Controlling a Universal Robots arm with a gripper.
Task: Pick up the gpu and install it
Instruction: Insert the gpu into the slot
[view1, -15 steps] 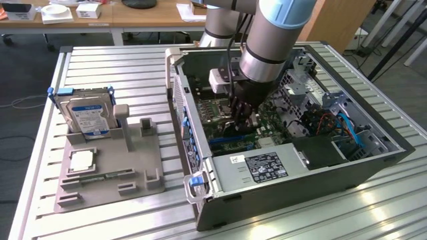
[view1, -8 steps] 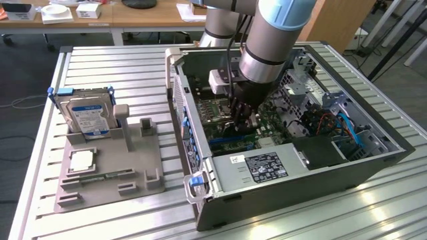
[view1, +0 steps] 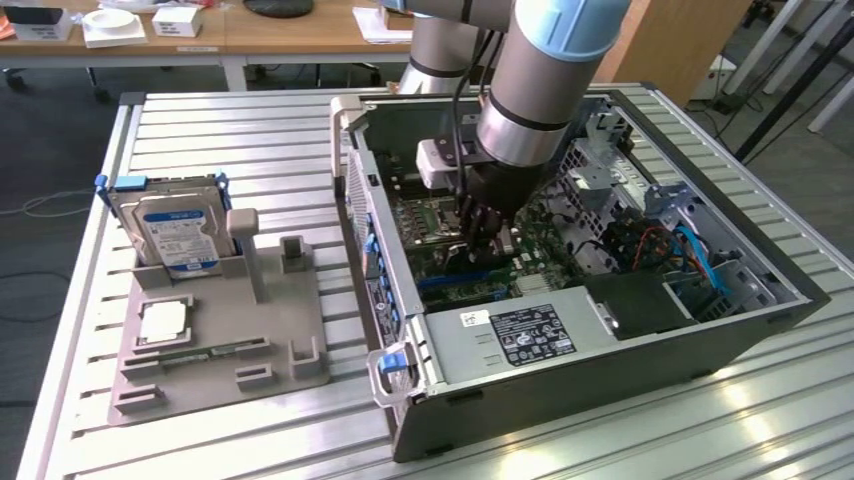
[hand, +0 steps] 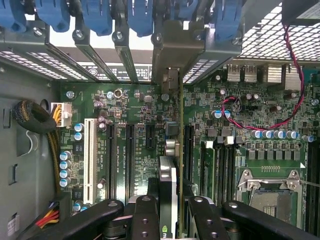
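In the open case, arm pose: the arm is reached steeply down from above into the computer case (view1: 587, 395), wrist nearly vertical, gripper (view1: 483, 228) low over the motherboard (hand: 132, 132).
Pincer state: it is closed on the gpu (hand: 169, 192), which is pinched between the black fingers (hand: 145, 220).
Gpu, place: the card is held on edge, above the black expansion slots, between the white slot (hand: 90, 152) and the processor socket (hand: 267, 197); whether it is seated in a slot cannot be told.
Gpu, make: thin flat card, dark-faced, with a pale metal edge.
Motherboard, make: green board, densely studded with small silver-and-blue capacitors; a pink wire (hand: 295, 90) is looped across it.
Case, make: grey sheet metal, laid on its side with the side panel off; blue plastic latches (hand: 97, 15) are ranged along the slotted rear wall.
Power supply (view1: 527, 335): silver box with a black label, set at the case's near end.
Holder (view1: 220, 375): grey moulded stand at the exterior view's left, well apart from the case; a silver hard drive (view1: 180, 235) with a blue-white label is stood upright in it, and a square silver chip (view1: 163, 322) lies nearer.
Surface: table (view1: 667, 445) of ribbed aluminium slats.
Room: a wooden desk (view1: 280, 32) with white boxes is seen at the far side, over a dark floor.
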